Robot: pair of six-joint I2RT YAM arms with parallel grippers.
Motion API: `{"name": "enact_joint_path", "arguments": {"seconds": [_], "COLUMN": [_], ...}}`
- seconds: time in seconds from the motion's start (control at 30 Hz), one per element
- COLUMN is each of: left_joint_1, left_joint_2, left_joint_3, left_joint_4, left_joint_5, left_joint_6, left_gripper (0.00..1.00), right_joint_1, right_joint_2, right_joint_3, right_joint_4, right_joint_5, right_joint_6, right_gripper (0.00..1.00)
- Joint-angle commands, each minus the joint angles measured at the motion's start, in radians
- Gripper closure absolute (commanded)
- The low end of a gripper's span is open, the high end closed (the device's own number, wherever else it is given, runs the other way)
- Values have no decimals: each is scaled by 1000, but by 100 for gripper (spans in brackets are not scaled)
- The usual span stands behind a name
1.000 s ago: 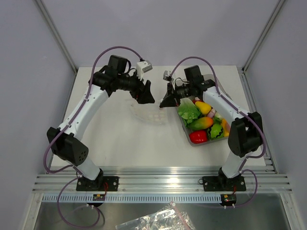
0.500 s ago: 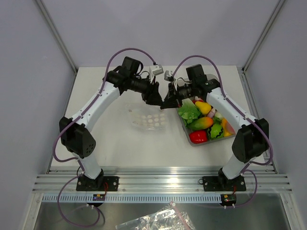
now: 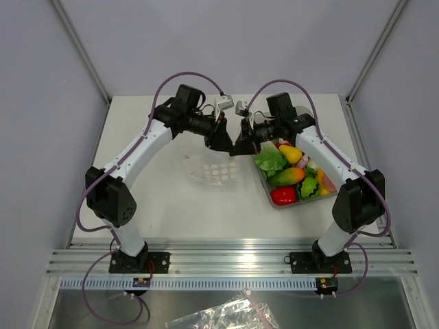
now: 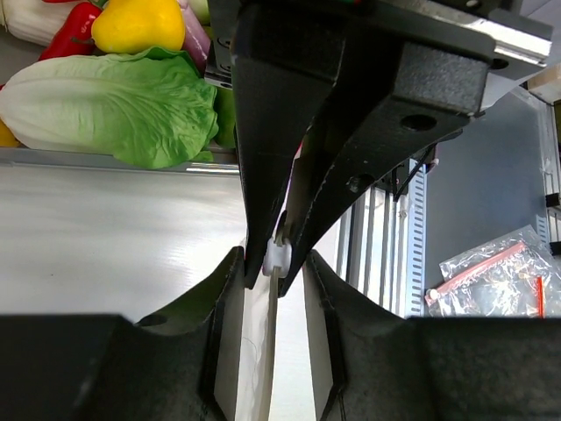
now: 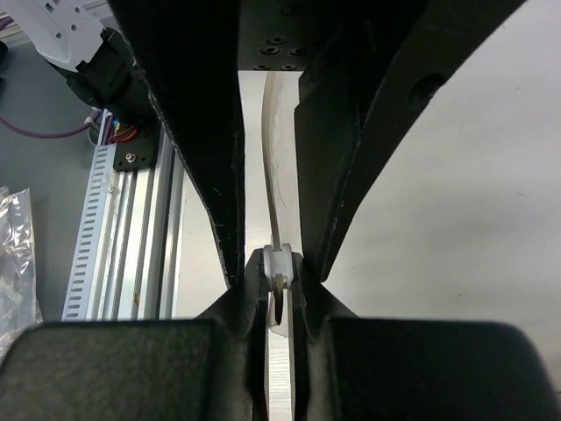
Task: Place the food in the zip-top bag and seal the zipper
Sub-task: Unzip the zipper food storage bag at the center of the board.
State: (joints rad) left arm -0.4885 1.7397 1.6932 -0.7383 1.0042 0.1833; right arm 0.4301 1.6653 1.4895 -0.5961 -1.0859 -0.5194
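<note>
The zip-top bag (image 3: 214, 169), clear with white dots, hangs between my two grippers with its lower part on the table. Its zipper strip (image 5: 272, 132) runs edge-on between the fingers and also shows in the left wrist view (image 4: 273, 329). My right gripper (image 3: 237, 147) (image 5: 278, 260) is shut on the white zipper slider (image 5: 278, 263) (image 4: 277, 256). My left gripper (image 3: 224, 141) (image 4: 272, 260) is open, straddling the strip right against the right gripper's tips. The food lies in a clear tray (image 3: 263, 179) at the right; an orange piece (image 3: 322, 181) shows there.
The tray also holds green toy lettuce (image 3: 269, 159) (image 4: 114, 105), a yellow pepper (image 3: 290, 152) and a red bell pepper (image 3: 283, 195). A spare bag (image 3: 219, 317) (image 4: 500, 276) lies below the table's near rail (image 3: 226, 260).
My left gripper has moved right along the bag's top edge until it meets the right gripper. The bag has hardly shifted sideways. The right gripper has stayed put.
</note>
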Motion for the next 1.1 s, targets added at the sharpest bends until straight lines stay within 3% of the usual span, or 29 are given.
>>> {"name": "enact_joint_path", "arguments": {"seconds": [0.0,0.07,0.13,0.3,0.5,0.63,0.83,0.9,0.93,0.97,1.0,1.07], "left_joint_1": [1,2,10,42,62,62,62,62,62,61,59,60], "left_joint_2": [-57,-62,-65,-86,-115,-94,-62,-55,-54,-52,-51,-32], "left_joint_3": [0,-3,-7,-38,-53,-37,-30,-24,-24,-21,-18,2], "left_joint_4": [57,28,14,5,4,-16,-30,-32,-29,-30,-33,-79], "left_joint_5": [-15,-27,-32,-26,-10,17,24,54,57,56,54,57], "left_joint_6": [2,25,36,48,67,68,70,70,70,70,73,94], "left_gripper": [64,34,30,40,39,44,39,44,51,73,86,97], "right_joint_1": [18,18,19,18,18,18,18,18,18,18,18,18], "right_joint_2": [-29,-30,-35,-41,-50,-58,-65,-64,-62,-61,-59,-55], "right_joint_3": [-3,-5,-9,-15,-18,-23,-17,-15,-14,-12,-11,-6], "right_joint_4": [-4,-13,-8,-13,-16,4,12,13,13,13,13,13], "right_joint_5": [-16,-14,-12,-3,0,0,-3,-6,-6,-6,-9,-14], "right_joint_6": [-19,-30,-28,-28,-27,-10,1,1,2,4,4,7], "right_gripper": [100,100,100,100,100,100,100,100,100,100,100,100]}}
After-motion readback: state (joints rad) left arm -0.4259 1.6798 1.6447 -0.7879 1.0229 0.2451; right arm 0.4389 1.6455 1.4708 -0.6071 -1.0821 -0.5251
